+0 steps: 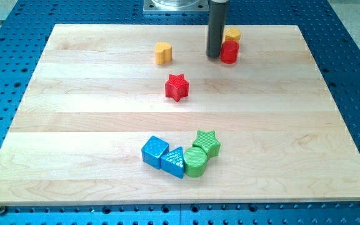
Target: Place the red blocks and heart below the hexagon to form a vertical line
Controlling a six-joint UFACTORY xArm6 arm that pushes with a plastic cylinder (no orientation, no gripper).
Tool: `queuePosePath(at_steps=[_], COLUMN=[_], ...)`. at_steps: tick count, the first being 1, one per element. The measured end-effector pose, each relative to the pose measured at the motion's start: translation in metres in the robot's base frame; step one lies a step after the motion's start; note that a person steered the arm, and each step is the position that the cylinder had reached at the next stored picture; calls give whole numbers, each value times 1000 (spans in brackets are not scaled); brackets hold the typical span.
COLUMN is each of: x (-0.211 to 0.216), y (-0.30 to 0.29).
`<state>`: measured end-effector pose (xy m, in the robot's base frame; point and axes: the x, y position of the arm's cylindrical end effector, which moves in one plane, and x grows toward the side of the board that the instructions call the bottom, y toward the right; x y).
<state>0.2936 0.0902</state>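
Heads-up, your bare rod tip [214, 57], gripping nothing, touches the red cylinder [229, 52] under the yellow hexagon [232, 34]; shove and both scatter.

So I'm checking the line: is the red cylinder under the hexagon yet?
Yes: the red cylinder sits directly below the yellow hexagon, overlapping it. My tip is just left of it. The red star is not yet in line.

I see a pale wooden board [92, 125] with faint grain bands on a blue perforated table [5, 25]. My tip [214, 57] ends a dark grey rod. The cylinder [229, 52] and star [177, 87] are red; the heart [162, 53] and what looks like a hexagon [233, 34] are yellow. The cube [154, 150] and ribbed triangle [174, 162] are blue; another star [207, 143] and a ribbed cylinder [195, 161] are green.
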Motion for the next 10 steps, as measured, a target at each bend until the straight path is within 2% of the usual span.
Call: queuePosePath(at_steps=[1,2,3,5,6,7,8,9,10], x=[-2,21,84,95,127,158,156,124,77], y=[-24,-76,-82,-164,-209,-182,-127,-75,-48])
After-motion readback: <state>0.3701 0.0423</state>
